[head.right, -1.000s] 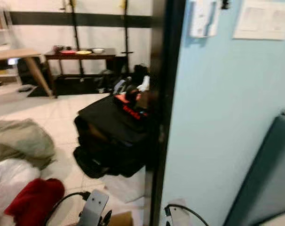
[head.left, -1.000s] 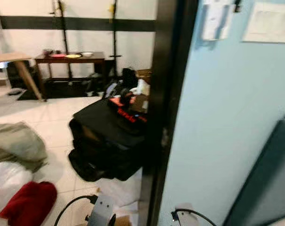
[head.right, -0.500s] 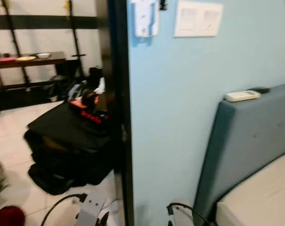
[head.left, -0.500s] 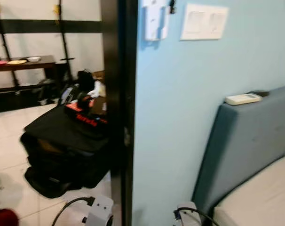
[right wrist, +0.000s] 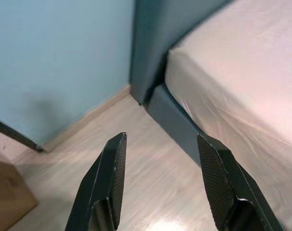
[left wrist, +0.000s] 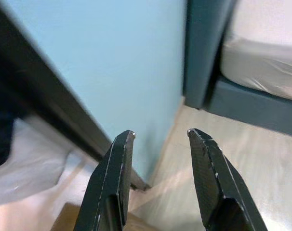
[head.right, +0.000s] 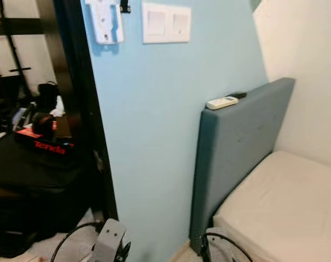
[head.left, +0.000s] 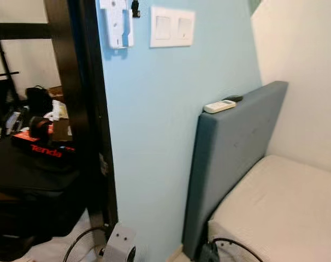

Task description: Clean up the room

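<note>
A bed with a bare white mattress (head.left: 285,202) and a grey-blue headboard (head.left: 231,153) stands at my right against a light blue wall (head.left: 154,136). A white remote (head.left: 219,106) and a small dark object lie on top of the headboard. My left gripper (left wrist: 160,137) hangs open above the wooden floor near the wall's corner. My right gripper (right wrist: 160,144) is open too, above the floor beside the bed frame (right wrist: 175,118). Nothing is held by either. Both wrists show at the bottom of the eye views (head.left: 119,245).
A dark door frame (head.left: 89,109) edges the wall at my left. Beyond it sits a black suitcase (head.left: 29,185) with a red Tenda box (head.left: 42,147) and clutter on top. Light switches (head.left: 172,26) are on the wall. A cardboard box corner (right wrist: 8,192) lies on the floor.
The camera has turned to the right: the doorway, suitcase and floor clothes slid left and the bed came into view. Both arms still hang low.
</note>
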Available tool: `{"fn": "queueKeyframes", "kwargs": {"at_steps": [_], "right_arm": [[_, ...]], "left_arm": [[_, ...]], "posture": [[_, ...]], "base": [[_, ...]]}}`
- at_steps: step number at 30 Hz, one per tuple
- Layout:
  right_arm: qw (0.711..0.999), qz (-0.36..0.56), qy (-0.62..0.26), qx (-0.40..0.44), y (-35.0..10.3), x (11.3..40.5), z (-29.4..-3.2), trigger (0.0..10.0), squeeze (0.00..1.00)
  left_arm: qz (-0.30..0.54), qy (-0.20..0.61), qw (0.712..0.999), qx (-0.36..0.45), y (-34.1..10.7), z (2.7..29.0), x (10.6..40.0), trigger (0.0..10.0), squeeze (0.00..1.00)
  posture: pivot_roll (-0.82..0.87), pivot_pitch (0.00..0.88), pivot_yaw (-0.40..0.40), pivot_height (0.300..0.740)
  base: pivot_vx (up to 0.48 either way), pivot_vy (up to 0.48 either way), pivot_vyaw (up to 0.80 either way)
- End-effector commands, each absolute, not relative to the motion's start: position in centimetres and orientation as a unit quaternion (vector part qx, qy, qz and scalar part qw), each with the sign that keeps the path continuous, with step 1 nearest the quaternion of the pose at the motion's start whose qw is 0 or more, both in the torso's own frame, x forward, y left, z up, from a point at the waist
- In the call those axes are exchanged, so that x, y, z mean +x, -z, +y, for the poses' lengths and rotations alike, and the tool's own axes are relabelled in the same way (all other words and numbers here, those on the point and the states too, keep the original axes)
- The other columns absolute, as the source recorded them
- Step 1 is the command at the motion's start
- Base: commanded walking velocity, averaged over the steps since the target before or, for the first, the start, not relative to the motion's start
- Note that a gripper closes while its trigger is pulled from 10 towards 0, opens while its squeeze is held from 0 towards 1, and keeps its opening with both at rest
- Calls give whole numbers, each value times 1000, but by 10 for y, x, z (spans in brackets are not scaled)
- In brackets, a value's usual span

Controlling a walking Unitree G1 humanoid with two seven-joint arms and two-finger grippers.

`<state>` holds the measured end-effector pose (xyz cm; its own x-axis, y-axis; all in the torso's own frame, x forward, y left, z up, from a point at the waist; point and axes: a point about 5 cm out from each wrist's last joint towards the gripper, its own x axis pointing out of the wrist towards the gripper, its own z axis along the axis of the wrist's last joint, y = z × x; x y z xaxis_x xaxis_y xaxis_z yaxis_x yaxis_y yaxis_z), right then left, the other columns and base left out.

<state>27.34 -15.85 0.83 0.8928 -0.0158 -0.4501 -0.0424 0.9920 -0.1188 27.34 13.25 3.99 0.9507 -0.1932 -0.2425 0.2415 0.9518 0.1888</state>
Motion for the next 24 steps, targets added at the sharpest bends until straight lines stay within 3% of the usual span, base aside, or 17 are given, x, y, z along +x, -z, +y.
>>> {"fn": "queueKeyframes", "kwargs": {"at_steps": [1,8,24], "right_arm": [[968,243,-8,-63,-4,269,-156,10000,0],[966,244,-10,-86,-4,271,-158,10000,0],[968,251,9,-27,-7,274,-161,10000,0]], "left_arm": [[119,110,981,106,-37,134,272,10000,0],[119,111,981,107,-37,133,273,10000,0],[114,111,982,102,-40,132,275,10000,0]], "posture": [[-9,95,-8,740],[-9,97,-9,740],[-14,86,-14,740]], "base": [[0,0,-800],[0,0,-800],[0,0,-800]]}}
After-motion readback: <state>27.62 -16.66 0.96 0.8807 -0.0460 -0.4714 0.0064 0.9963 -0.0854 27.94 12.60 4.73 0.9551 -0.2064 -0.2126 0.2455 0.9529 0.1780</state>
